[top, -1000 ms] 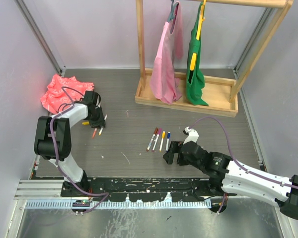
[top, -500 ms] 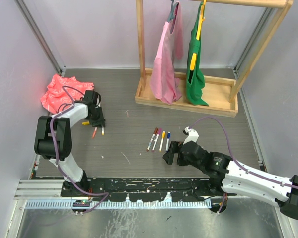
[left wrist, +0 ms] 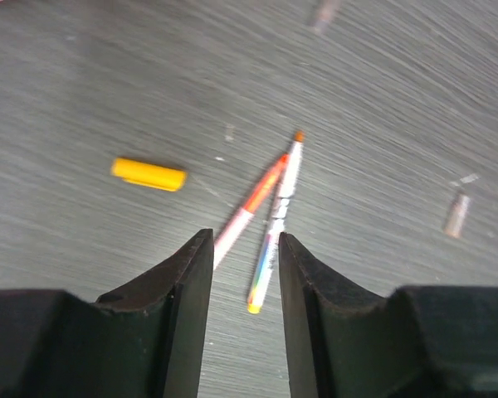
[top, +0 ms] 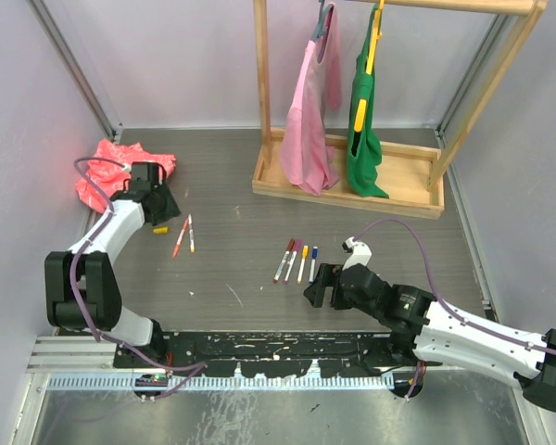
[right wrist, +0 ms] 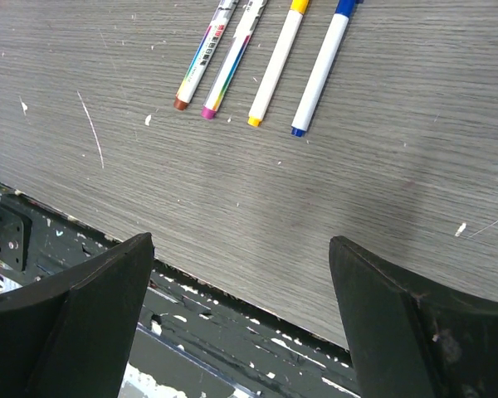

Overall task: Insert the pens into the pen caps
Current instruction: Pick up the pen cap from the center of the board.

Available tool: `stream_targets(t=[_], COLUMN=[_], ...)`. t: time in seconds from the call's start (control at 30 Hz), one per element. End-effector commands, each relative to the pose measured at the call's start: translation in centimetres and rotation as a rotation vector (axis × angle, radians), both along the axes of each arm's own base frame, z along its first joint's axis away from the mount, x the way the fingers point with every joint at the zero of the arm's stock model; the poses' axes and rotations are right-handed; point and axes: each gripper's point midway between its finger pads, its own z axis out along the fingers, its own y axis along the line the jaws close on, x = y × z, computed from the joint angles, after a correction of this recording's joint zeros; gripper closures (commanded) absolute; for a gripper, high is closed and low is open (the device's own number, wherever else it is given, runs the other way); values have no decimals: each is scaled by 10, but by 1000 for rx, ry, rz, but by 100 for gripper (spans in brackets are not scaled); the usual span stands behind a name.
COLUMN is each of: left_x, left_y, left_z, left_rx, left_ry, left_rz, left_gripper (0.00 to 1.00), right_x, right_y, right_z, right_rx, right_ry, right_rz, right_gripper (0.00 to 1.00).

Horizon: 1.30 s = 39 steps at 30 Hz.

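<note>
Two pens (top: pixel 184 235) lie side by side on the table at the left, one reddish-orange (left wrist: pixel 251 207), one white with an orange tip and a yellow end (left wrist: pixel 275 224). A yellow pen cap (left wrist: pixel 148 174) lies alone just left of them (top: pixel 160 229). My left gripper (top: pixel 160 204) hovers behind them, toward the pink cloth; in the left wrist view it (left wrist: pixel 243 240) is open with nothing in it. Several more pens (top: pixel 297 261) lie in a row mid-table (right wrist: pixel 266 66). My right gripper (top: pixel 317 286) stands near them, wide open (right wrist: pixel 241 245) and empty.
A crumpled pink cloth (top: pixel 116 171) lies at the back left, right behind the left gripper. A wooden rack (top: pixel 347 185) with a pink and a green garment stands at the back. The table's near edge and a black rail (right wrist: pixel 232 307) run under the right gripper.
The left gripper has pulled back and to the left, away from the two pens, which now lie free on the table. The right arm has not moved.
</note>
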Motion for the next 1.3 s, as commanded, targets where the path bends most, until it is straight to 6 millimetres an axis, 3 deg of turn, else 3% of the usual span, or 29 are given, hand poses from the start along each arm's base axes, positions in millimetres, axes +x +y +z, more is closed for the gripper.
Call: stream_targets(t=[0.0, 0.4, 0.7, 1.03, 1.27], left_x=[6, 21, 30, 25, 21], left_y=[30, 61, 67, 66, 68], left_z=[1, -18, -36, -59, -69], left_rx=[26, 49, 52, 52, 57], left_ry=[-43, -20, 20, 75, 93], left_rz=[157, 354, 417, 439, 441], left_gripper=[59, 45, 41, 45, 60], right_x=[4, 2, 1, 1, 2], right_y=[7, 2, -4, -6, -5], right_z=[15, 14, 14, 13, 14], right_rx=[63, 70, 62, 48, 39], right_ry=[-32, -33, -33, -31, -36], right_rz=[-1, -12, -24, -27, -23], right_gripper=[8, 8, 8, 8, 9])
